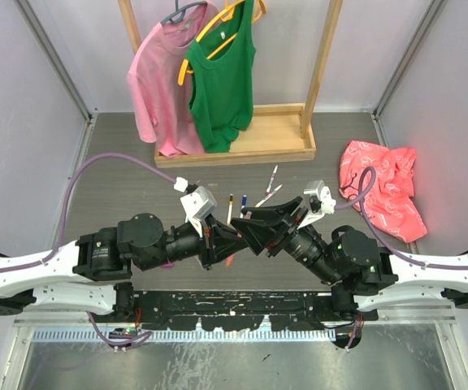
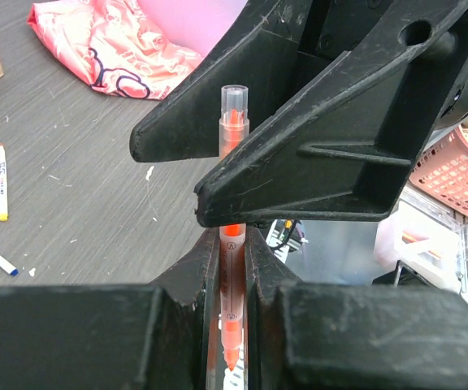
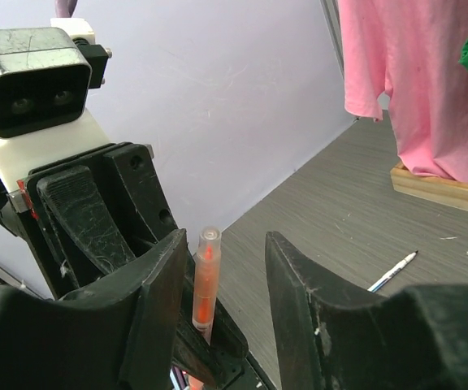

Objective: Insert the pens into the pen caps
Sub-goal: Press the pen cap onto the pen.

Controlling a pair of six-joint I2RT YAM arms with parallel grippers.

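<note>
My left gripper (image 1: 226, 236) (image 2: 232, 244) is shut on an orange pen (image 2: 231, 284), holding it by the white barrel with one orange tip bare near the wrist. A clear orange-tinted cap (image 2: 234, 110) (image 3: 206, 272) sits on the pen's far end. My right gripper (image 1: 247, 230) (image 3: 226, 240) is open, its jaws on either side of the cap, which stands close against the left finger (image 3: 162, 292). Several other pens (image 1: 244, 201) lie on the table beyond the grippers, and some show in the left wrist view (image 2: 2, 195). No loose caps are in view.
A wooden rack (image 1: 242, 146) with a pink shirt (image 1: 165, 81) and a green top (image 1: 222, 77) stands at the back. A red-pink cloth (image 1: 384, 191) lies at the right. A pink basket (image 2: 460, 172) shows at the right of the left wrist view.
</note>
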